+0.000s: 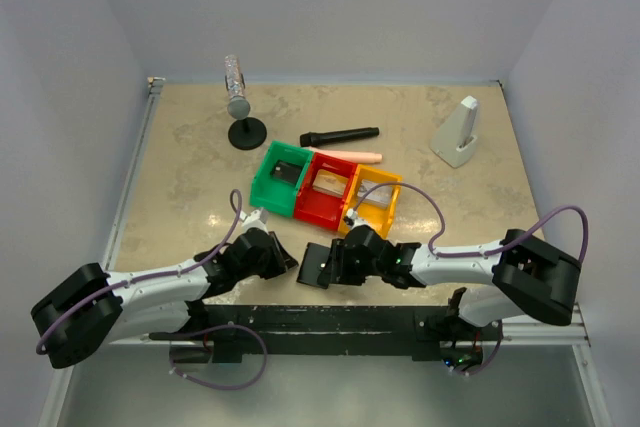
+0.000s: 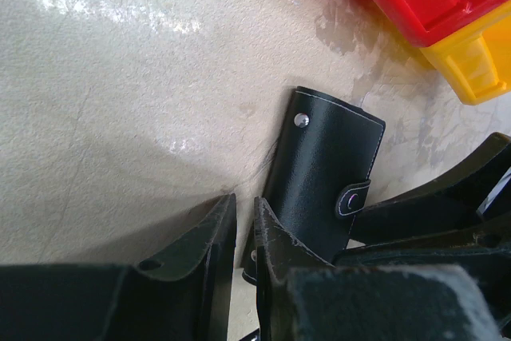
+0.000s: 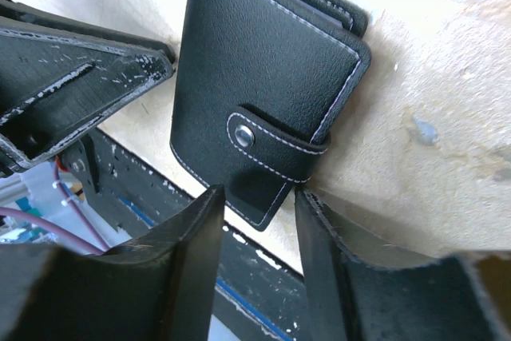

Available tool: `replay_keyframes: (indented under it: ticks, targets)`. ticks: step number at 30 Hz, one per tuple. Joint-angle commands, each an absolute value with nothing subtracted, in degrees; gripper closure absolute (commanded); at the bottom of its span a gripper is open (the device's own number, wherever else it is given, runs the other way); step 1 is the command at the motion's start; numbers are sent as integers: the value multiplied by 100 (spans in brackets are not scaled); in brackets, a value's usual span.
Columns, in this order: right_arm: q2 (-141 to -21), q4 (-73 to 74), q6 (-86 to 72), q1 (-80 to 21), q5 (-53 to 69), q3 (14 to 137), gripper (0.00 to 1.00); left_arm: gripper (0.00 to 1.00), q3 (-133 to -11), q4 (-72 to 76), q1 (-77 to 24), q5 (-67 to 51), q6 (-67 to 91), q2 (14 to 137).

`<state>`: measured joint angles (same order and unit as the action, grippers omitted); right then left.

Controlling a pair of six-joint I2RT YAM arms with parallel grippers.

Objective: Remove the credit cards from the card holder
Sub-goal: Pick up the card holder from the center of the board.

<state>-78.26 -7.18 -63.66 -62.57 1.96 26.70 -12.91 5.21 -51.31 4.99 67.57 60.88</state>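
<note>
Pinch the snap tab of the card holder, lying shut low centre on the worktop, using the right tool, jaws parted around its corner; brace with the left tool, barely parted, empty.

Left hand and right hand flank the card holder; coloured bins crowd behind.

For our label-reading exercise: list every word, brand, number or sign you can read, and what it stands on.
No text can be read.
The black stitched leather card holder shows only a plain metal snap; the green, red and yellow plastic bins show no marks; the silvery cylinder on its black stand is too small to tell.
</note>
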Motion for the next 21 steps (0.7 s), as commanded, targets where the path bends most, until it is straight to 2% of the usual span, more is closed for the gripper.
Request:
replay_keyframes:
  ticks: [1,16,21]
  targets:
    - [-7928,-641,-6495,-6258,431,2619,56,80,-1143,193,-5238,668,6855,6029]
    - [-7735,-1318,-6610,-6249,27,2197,68,84,-1160,782,-5484,448,6759,6336]
    - [-7603,-1388,-6539,-6249,9,2136,77,85,-1178,861,-5502,396,6733,6425]
